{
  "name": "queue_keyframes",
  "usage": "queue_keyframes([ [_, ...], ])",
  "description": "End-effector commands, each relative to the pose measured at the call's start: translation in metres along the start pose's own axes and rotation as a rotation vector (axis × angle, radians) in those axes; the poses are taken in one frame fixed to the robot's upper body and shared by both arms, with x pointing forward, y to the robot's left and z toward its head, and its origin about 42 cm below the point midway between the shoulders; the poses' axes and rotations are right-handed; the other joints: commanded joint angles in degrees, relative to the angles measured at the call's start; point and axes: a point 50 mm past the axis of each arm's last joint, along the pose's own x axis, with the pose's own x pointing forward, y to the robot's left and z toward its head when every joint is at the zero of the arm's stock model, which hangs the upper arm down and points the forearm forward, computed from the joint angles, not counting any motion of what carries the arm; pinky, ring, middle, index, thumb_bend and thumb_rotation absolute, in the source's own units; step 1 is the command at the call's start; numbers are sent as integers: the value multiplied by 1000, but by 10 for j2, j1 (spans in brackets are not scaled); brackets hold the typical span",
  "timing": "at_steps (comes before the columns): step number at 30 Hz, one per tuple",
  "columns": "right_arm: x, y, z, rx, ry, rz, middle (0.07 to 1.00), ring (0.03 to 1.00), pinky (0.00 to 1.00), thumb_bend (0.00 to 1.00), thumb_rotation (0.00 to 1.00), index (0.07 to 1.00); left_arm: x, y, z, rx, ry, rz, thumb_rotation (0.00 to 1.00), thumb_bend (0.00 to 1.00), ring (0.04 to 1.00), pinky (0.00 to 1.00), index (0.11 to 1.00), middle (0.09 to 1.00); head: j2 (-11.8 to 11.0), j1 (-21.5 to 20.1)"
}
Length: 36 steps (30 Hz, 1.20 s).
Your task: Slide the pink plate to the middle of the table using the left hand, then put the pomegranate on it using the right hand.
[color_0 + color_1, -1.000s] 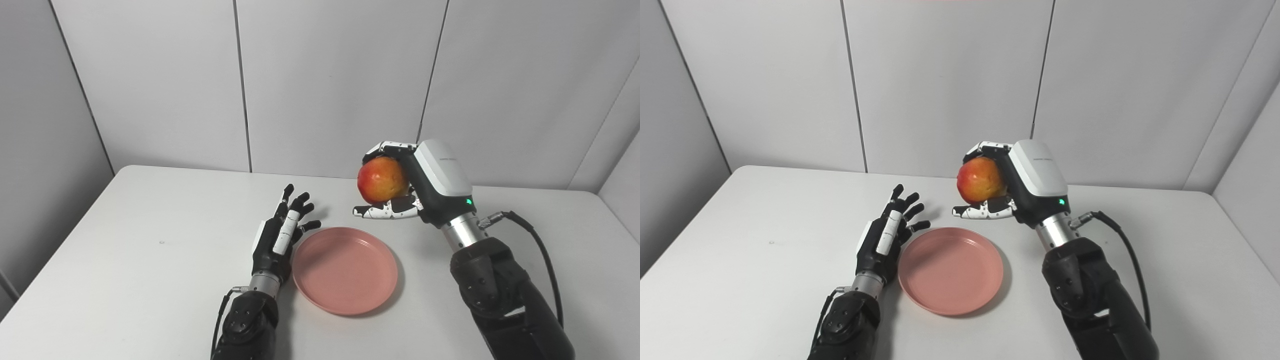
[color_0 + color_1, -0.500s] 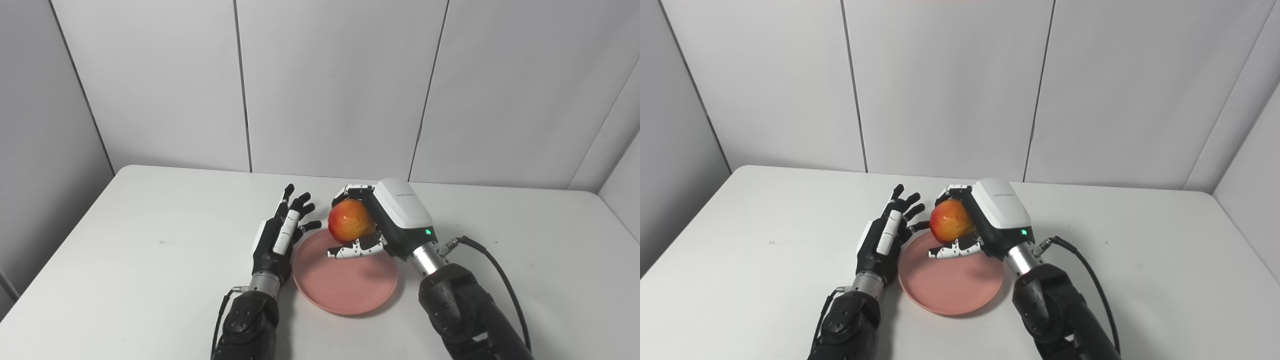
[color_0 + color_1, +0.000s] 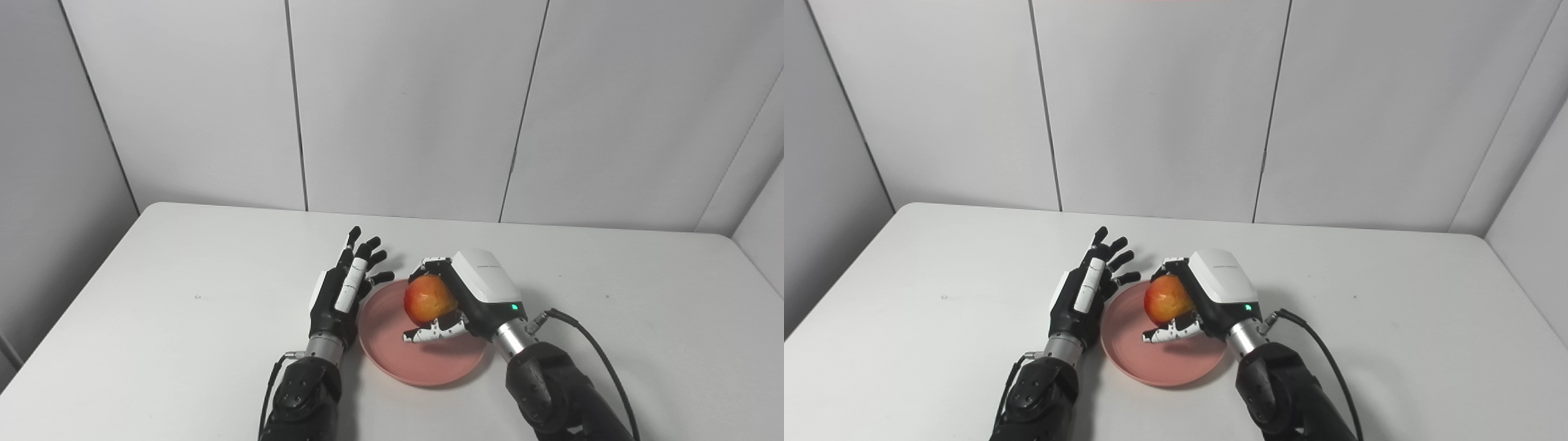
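Over the middle of the round, shallow pink plastic plate (image 3: 422, 343): round red-and-yellow pomegranate (image 3: 429, 299), clamped in the right hand (image 3: 468, 297), white-backed and black-framed, fingers (image 3: 433, 265) curled over the fruit's top and far side, thumb (image 3: 432, 332) stretched underneath. Hard to tell whether the fruit's underside touches the plate or hangs just above it; thumb low over the plate's floor, casting a shadow there. Plate flat on the white desk (image 3: 184, 318), roughly at its centre, near edge toward the robot. Just beside the plate's left rim: left hand (image 3: 343, 294), black with white panels, palm turned toward the plate, fingers (image 3: 1108, 248) spread apart and pointing away toward the back wall, gripping nothing, thumb tip (image 3: 384, 277) near the plate's far-left edge. Right forearm with a small green light and a black cable (image 3: 600, 361) looping off the wrist. Pale grey panelled walls (image 3: 404, 104) behind the desk.
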Motion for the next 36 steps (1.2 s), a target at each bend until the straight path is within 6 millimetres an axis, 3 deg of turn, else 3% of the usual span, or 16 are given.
queue_keyframes([
  [1, 10, -17, 10, -19, -68, -66, 446, 321, 235, 496, 168, 491, -20, -1, -28, -24, 84, 21, 746, 909, 865, 690, 989, 897, 0, 0],
  [36, 8, 1, 3, -69, -42, 24, 509, 346, 243, 497, 184, 497, -22, -1, -26, -5, 93, 8, 752, 902, 858, 711, 988, 864, 7, -5],
])
